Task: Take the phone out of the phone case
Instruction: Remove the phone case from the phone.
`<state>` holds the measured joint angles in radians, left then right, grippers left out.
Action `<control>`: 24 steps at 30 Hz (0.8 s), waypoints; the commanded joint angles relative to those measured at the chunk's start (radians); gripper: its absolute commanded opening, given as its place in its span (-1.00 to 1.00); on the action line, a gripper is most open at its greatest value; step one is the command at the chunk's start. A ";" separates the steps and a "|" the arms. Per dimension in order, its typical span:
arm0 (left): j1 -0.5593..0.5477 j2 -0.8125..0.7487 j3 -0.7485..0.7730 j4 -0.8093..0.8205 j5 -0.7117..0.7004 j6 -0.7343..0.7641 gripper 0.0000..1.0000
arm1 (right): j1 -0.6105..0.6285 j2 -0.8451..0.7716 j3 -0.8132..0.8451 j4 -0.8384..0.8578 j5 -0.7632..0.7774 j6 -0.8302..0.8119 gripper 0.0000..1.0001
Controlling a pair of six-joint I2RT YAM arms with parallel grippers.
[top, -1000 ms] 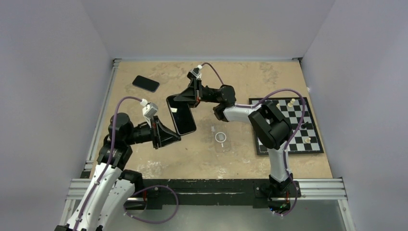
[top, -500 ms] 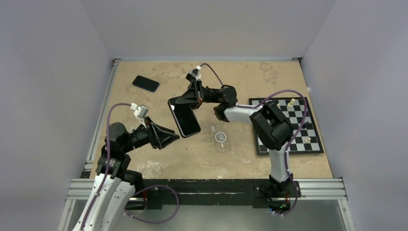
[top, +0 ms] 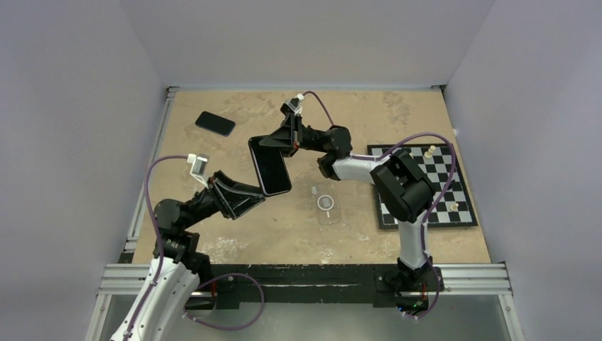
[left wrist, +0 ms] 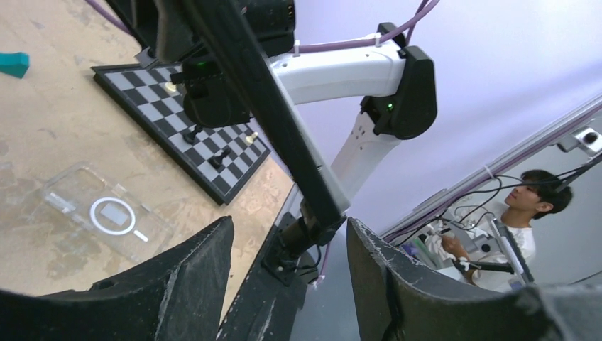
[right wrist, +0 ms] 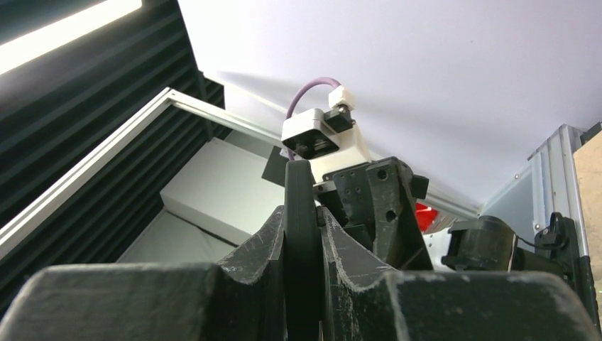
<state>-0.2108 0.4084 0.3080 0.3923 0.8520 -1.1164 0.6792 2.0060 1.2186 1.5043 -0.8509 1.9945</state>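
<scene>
My right gripper [top: 282, 142] is shut on the top end of a black phone [top: 270, 165] and holds it tilted above the table. In the right wrist view the phone's edge [right wrist: 300, 186] stands clamped between both fingers of the right gripper [right wrist: 302, 217]. The clear phone case [top: 326, 204], with a white ring on its back, lies flat and empty on the table to the right of the phone. My left gripper [top: 257, 199] is open just below the phone's lower end, not touching it. The left wrist view shows the phone [left wrist: 284, 135] edge-on above the open left gripper [left wrist: 289, 222], and the case [left wrist: 106, 213] on the table.
A second black phone [top: 215, 123] lies at the back left of the table. A chessboard [top: 426, 188] with a few pieces sits at the right, behind the right arm. A small teal object [left wrist: 13, 62] shows in the left wrist view. Metal rails edge the table.
My left gripper has opened, let go of the phone's lower edge and risen slightly. The right gripper has kept the phone, tilting it slightly.
</scene>
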 commanded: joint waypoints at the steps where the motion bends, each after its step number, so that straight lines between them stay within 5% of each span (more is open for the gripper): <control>1: 0.001 0.019 -0.005 0.215 0.012 -0.078 0.30 | 0.000 -0.078 0.026 0.001 0.070 -0.022 -1.00; 6: 0.000 -0.003 -0.001 0.142 0.007 -0.038 0.31 | -0.001 -0.073 0.014 -0.001 0.089 -0.021 -1.00; 13: 0.000 0.032 0.045 0.053 -0.013 0.038 -0.13 | -0.001 -0.085 0.020 -0.008 0.109 -0.018 -1.00; 24: 0.000 0.040 0.058 0.058 -0.004 0.043 0.07 | 0.003 -0.085 0.012 -0.018 0.105 -0.031 -1.00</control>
<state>-0.2108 0.4644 0.3195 0.4381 0.8524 -1.1076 0.6785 1.9987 1.2186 1.4544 -0.7940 1.9625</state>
